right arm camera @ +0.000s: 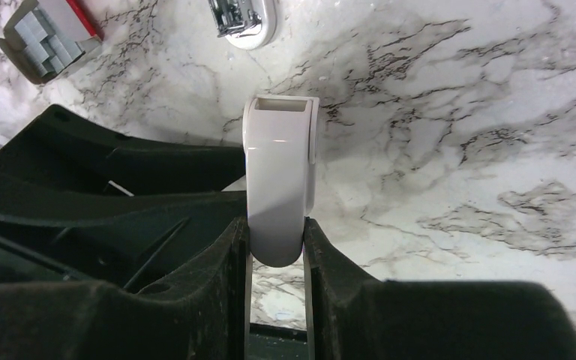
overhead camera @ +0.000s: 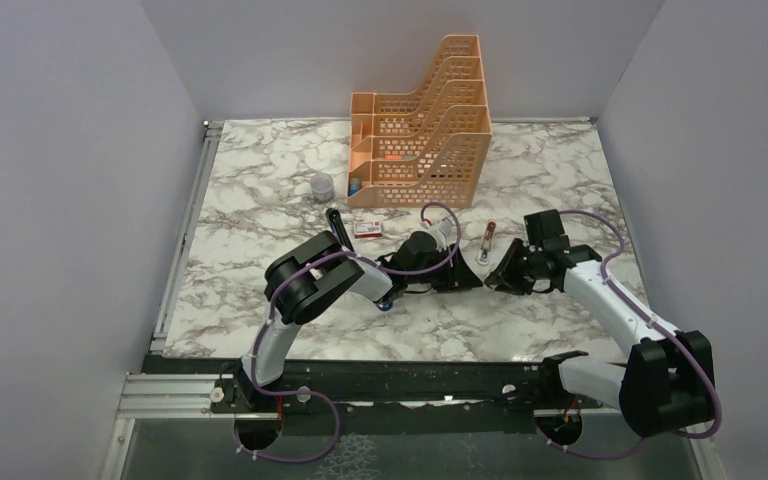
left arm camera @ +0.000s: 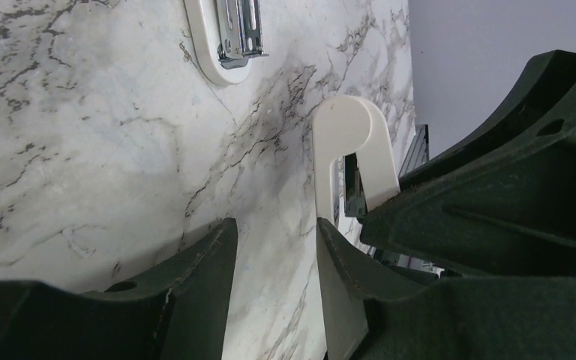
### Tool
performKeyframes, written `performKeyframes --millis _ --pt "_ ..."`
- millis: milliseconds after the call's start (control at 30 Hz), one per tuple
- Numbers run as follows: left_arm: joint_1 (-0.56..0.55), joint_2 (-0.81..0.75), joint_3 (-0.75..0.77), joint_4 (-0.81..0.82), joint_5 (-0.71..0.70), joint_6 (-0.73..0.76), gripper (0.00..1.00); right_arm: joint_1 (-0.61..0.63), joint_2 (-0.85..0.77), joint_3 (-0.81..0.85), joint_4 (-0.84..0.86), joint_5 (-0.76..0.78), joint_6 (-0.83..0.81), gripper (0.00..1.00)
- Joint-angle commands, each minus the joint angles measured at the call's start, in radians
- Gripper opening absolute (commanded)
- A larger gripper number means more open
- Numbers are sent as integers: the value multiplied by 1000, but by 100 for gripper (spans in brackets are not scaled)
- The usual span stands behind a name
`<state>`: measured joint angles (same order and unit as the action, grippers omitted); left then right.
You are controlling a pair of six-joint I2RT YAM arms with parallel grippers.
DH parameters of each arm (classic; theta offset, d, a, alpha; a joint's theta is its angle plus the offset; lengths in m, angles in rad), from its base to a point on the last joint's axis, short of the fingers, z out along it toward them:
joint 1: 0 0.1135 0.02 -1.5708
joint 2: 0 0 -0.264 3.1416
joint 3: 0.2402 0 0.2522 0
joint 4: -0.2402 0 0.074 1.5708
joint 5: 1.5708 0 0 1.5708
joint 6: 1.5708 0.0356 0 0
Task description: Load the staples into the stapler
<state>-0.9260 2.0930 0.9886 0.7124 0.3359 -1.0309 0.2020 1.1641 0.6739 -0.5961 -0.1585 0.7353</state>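
Clamping the white piece (right arm camera: 277, 165) in the right jaws, shut tight on its rounded near end, with the hollow square end pointing away. Meeting it nose to nose with the left jaws over the middle of the desk (right arm camera: 457, 112). Left jaws spread apart and gripping nothing, one finger (left arm camera: 349, 262) just beside the piece's hooked edge; touching or not, cannot tell.

Just beyond, lying flat on the marble, the stapler (right arm camera: 244, 19). Only its pale rounded end and chrome channel showing in the wrist views, apart from both jaws.

Up in the right camera's top-left corner, the staples (right arm camera: 41, 37): grey strips sitting in the opened red-and-white box. Resting on the desk apart from the stapler, beside the left arm in the top view.

Further back, against the far wall, an orange file rack (overhead camera: 425, 125), with a small clear cup (overhead camera: 321, 186) just left of it.
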Motion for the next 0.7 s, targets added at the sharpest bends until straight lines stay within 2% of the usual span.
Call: performKeyframes --millis 0,367,667 --pt "-12 54 36 72 53 -44 43 4 -19 -10 14 -69 25 15" --pt "-16 55 15 104 55 -45 39 4 -14 -25 30 -83 27 15" --pt "-16 40 -1 131 59 -31 48 4 5 -40 55 -94 31 15"
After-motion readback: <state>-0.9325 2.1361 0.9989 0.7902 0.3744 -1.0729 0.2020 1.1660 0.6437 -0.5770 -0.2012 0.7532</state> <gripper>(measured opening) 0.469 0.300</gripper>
